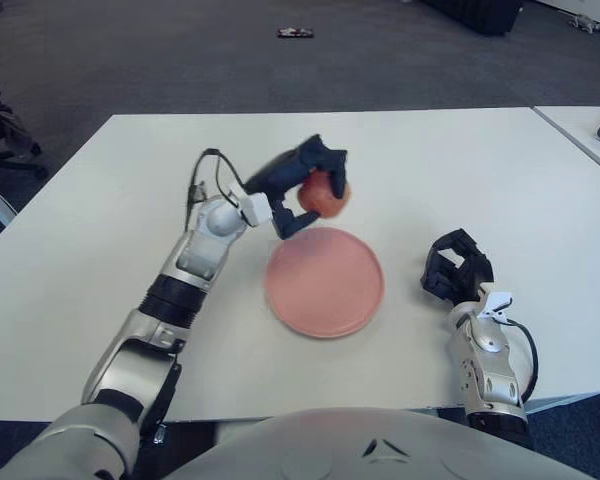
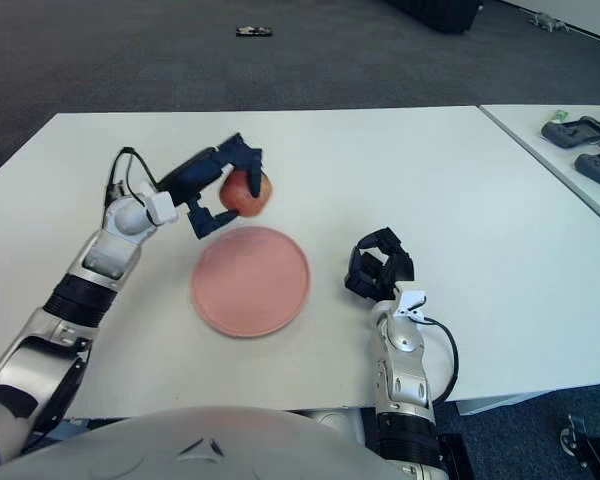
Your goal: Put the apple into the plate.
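A red apple [image 1: 326, 194] is held in the air by my left hand [image 1: 308, 188], whose dark fingers are curled around it. The apple hangs just above the far rim of the pink plate [image 1: 325, 281], which lies flat near the middle of the white table [image 1: 430, 170] with nothing on it. My right hand [image 1: 456, 265] shows to the right of the plate with its fingers curled and nothing in them.
A second white table [image 2: 570, 160] stands to the right with dark devices [image 2: 578, 130] on it. A small dark object [image 1: 296, 32] lies on the carpet beyond the table. An office chair [image 1: 0, 125] is at the far left.
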`<state>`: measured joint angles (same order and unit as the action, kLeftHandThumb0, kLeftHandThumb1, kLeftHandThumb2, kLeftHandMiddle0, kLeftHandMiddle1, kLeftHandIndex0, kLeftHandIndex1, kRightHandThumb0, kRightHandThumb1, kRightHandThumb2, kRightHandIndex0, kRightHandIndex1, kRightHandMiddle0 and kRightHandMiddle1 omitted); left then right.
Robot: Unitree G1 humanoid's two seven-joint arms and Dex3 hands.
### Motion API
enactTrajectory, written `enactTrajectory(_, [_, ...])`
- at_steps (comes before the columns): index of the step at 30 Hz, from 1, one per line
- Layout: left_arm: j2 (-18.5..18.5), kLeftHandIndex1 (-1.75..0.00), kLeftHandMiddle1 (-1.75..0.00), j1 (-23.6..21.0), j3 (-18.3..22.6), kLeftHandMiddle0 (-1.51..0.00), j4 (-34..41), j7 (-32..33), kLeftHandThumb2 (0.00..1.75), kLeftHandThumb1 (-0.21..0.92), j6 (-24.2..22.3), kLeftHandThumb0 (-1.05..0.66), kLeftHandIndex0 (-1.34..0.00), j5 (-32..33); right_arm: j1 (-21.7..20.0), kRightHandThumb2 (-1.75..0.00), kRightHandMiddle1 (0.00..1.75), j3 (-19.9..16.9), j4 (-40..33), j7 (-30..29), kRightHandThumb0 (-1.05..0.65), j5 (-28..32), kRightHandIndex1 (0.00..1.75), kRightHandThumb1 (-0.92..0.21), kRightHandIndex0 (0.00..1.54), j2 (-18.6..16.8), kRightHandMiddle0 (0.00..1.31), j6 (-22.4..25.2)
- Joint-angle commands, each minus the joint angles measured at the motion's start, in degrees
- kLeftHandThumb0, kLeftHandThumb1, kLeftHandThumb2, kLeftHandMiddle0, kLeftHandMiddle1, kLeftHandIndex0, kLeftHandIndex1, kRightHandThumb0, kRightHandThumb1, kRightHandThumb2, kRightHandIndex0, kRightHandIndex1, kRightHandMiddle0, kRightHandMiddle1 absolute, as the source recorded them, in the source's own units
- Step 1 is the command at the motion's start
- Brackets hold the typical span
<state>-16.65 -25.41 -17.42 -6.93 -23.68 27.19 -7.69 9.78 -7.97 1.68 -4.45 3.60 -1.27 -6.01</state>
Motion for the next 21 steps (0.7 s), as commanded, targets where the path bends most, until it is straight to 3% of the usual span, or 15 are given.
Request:
enactTrajectory(1, [0.3,-1.75,-1.61,0.4,-1.7,-0.97,-2.1,-2.4,1.75,-0.1,2.6,0.0,-0.7,0.4,0.9,-1.3,1.75,-0.2,1.7,0.2,-0.47,0.4,1.75,-0.33,1.08,-0.1,0.6,1.5])
enactTrajectory(10, [0.5,-1.75,-1.61,1.1,-5.9,-0.97,-3.1,-9.6,1.75,-0.1,5.0,0.0,-0.7,1.5,0.9,-1.31,1.75,-0.2,1.6,-0.2,-0.47,-0.1,1.75,-0.33,1.08,0.0,0.6,1.7])
enactTrajectory(21, [-0.1,-1.75,-1.57,1.7,-12.3,-0.99,-8.1,-14.4,1.74,-0.12,9.7,0.0,-0.71,-3.8,1.9,-1.27,1.75,0.5,0.2,-0.2,-0.46,-0.8,1.75,-0.36,1.07,0.2,0.58,1.9])
